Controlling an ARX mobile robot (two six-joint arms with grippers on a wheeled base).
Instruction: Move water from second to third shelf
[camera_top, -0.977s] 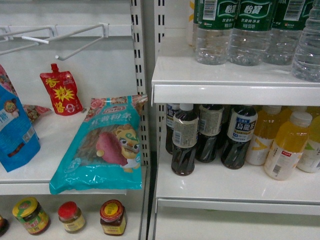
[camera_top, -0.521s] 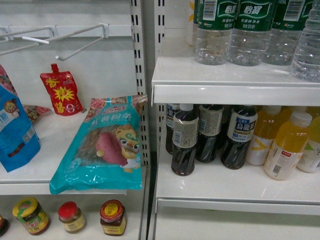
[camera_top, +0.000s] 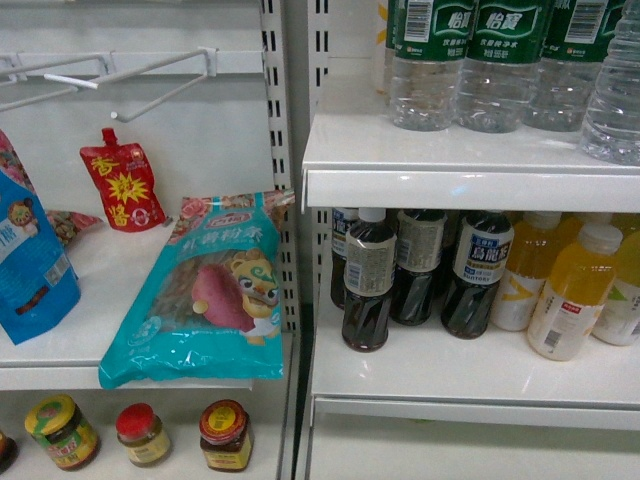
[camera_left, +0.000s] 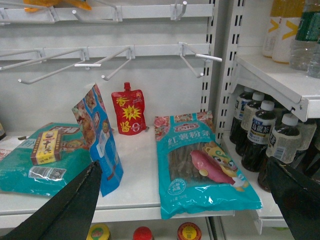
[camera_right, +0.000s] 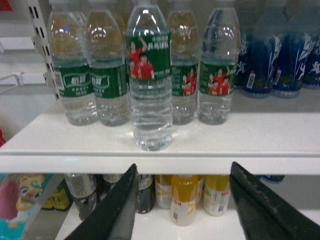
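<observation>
Jaws of right gripper (camera_right: 182, 200) spread level before water (camera_right: 149, 80).

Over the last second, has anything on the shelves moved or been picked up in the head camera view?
Nothing visibly changed. The water bottles stand in their row on the upper shelf, the dark drink bottles and yellow drink bottles are as before on the shelf below, and the teal snack bag lies where it was. No gripper appears in the head view.
</observation>
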